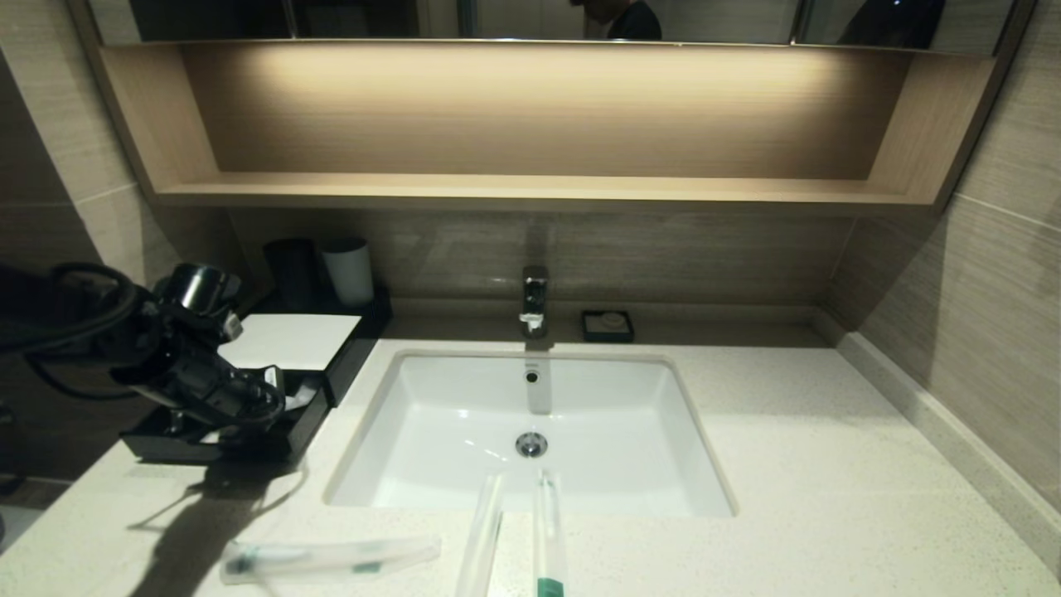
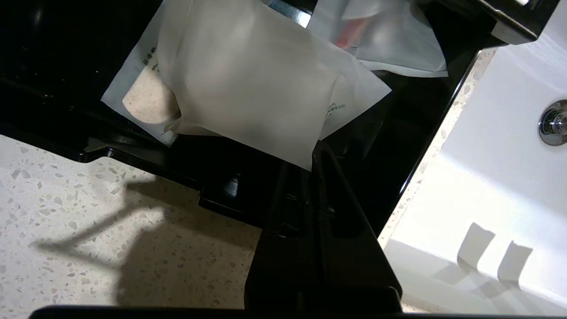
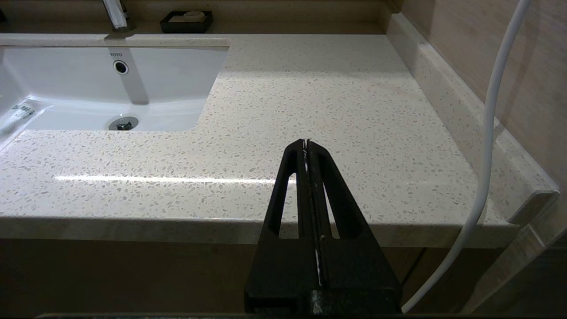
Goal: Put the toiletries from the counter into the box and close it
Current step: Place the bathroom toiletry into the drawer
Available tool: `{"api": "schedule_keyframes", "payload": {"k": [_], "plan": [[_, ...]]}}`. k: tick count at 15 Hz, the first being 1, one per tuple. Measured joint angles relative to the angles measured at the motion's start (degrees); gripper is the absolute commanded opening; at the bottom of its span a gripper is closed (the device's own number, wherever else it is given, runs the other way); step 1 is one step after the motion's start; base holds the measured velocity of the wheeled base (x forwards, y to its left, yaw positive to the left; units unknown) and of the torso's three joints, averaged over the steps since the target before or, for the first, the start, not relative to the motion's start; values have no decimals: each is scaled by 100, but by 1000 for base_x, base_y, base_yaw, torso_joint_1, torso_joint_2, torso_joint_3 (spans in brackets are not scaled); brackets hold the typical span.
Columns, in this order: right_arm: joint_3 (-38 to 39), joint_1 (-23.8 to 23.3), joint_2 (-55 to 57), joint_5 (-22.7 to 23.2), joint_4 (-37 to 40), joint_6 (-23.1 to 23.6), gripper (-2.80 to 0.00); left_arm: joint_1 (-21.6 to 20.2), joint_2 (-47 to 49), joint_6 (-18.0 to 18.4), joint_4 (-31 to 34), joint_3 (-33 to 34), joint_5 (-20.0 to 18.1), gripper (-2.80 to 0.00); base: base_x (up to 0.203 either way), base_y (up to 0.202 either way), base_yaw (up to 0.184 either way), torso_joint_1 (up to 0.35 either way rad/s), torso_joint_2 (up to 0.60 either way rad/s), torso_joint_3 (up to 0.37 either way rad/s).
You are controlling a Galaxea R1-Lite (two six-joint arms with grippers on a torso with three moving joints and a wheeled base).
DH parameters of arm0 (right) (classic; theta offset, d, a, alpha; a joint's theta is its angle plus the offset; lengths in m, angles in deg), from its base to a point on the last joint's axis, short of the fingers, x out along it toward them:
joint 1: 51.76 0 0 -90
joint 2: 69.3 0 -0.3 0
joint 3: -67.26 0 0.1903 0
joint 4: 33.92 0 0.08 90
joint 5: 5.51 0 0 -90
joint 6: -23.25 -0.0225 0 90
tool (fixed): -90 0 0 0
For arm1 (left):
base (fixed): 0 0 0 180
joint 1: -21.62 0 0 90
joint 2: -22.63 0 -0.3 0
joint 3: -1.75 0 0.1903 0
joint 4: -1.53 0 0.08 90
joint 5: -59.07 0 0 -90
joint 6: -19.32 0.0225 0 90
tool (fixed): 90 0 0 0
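At the left of the head view the left pincer point(image 1: 278, 398) hangs over the open black box point(image 1: 311, 414), which sits on the speckled bench point(image 1: 829, 464) beside the white sink point(image 1: 530, 431). In the left wrist view that pincer point(image 2: 310, 155) has its fingers pressed together on the corner of a translucent white sachet point(image 2: 248, 88), holding it above the box's dark interior point(image 2: 66, 66); a second sachet point(image 2: 385, 35) with a pink patch lies in the box toward the upper right of that frame. Three long clear-wrapped toiletries remain on the bench along the bottom of the head view: one lying flat at lower left point(image 1: 331, 557), and two more point(image 1: 482, 539) point(image 1: 547, 539) reaching over the sink's front rim. Behind the box, in the upper left, stand a dark cup point(image 1: 290, 269) and a white cup point(image 1: 348, 269). The faucet point(image 1: 535, 298) and a small soap dish point(image 1: 608, 325) sit at the back of the bench. In the right wrist view the right pincer point(image 3: 306, 144) is pressed together, holding nothing, over the front edge of the bench at the lower middle of the frame.
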Motion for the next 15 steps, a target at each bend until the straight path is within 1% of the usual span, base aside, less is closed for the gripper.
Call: {"api": "schedule_keyframes", "payload": {"k": [15], "plan": [[0,0,0,1,-2,2,-280,0,268,-184,-13,-141,-23,-280,0,0,0,0,0,0]]}}
